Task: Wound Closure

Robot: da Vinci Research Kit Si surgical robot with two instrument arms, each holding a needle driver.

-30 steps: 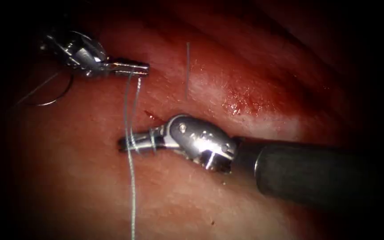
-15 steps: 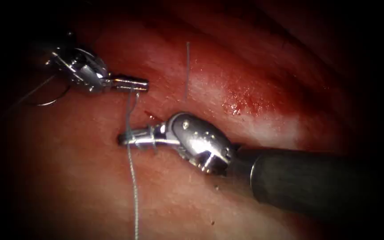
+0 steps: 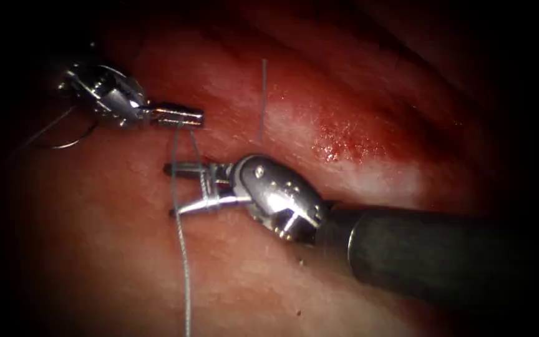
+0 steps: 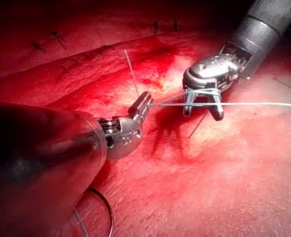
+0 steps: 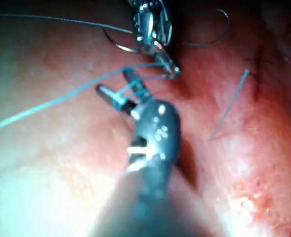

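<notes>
Needle [image 3: 73,138]: curved, lying free on tissue [image 3: 113,249] at far left, beneath left tool's wrist, not in tissue, held by neither tool. Left tool [image 3: 185,116]: jaws clamped together on thread [image 3: 182,249] at tips. Thread: runs down from left tool, wraps around right tool's jaws, continues toward lower edge. Right tool [image 3: 173,190]: jaws spread apart, shut half a second ago; thread looped round them, nothing gripped. Cut thread end [image 3: 262,100]: standing up from tissue, right of left tool. Red fluid [image 3: 344,140]: patch on tissue further right.
</notes>
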